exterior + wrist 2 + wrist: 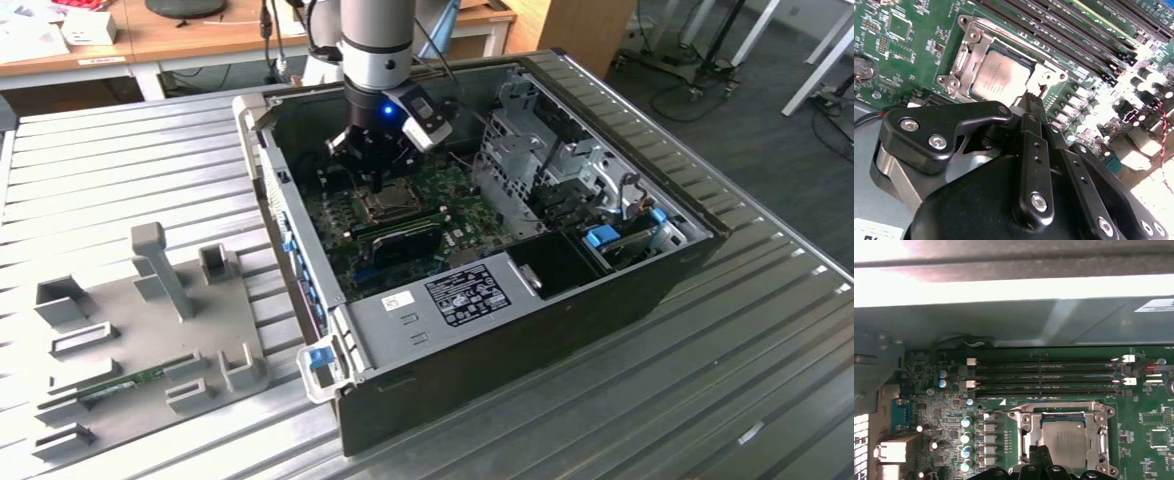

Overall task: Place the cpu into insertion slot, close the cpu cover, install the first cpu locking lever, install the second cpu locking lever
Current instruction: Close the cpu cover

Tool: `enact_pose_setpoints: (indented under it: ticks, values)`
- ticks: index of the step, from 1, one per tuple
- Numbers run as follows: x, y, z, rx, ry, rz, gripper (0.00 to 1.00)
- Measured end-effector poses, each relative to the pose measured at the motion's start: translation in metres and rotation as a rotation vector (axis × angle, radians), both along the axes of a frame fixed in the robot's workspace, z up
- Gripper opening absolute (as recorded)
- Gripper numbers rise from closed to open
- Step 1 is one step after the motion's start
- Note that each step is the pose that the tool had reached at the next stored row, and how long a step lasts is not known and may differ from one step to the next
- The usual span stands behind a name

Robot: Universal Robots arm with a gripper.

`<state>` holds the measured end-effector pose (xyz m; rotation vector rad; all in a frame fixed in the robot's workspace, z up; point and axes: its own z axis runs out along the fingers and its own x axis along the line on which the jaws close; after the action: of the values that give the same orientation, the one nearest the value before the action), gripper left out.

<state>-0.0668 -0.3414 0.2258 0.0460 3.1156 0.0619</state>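
**Grey-topped cpu (1001, 75) seated beneath the lowered cpu cover (971, 50)**

The cpu is seated in the insertion slot (1014, 52) of the green motherboard (899, 45). Its dull metal top is exposed through the window of the cpu cover. The cover is laid flat, and the chip is framed by it on all sides in both wrist views. The position of the locking levers cannot be determined.

The gripper (1033, 99) is positioned at the edge of the cover, just beside one side of the cpu. The black fingers (1034, 145) are clenched together, tip against tip. Contact between the tips and the cover cannot be confirmed.

In the first wrist view, four long memory slots (1049, 375) are arranged in parallel between the cover and the case wall. In the second wrist view, a round coin battery (863, 67) is mounted on the motherboard, well apart from the cover.

In the exterior view, the arm (374, 50) is directed straight down into an open black computer case (534, 330). The case is laid on its side on a ribbed metal table (747, 400). A grey fixture plate (147, 340) with upright blocks is placed on the table at the exterior view's left, beside the case. A narrow green board (127, 385) is laid on that plate.
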Motion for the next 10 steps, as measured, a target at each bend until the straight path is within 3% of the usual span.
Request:
enact_pose_setpoints:
  ticks: [10]
  values:
    - [0.0191,0.0,0.0,0.0,0.0,0.0,0.11]
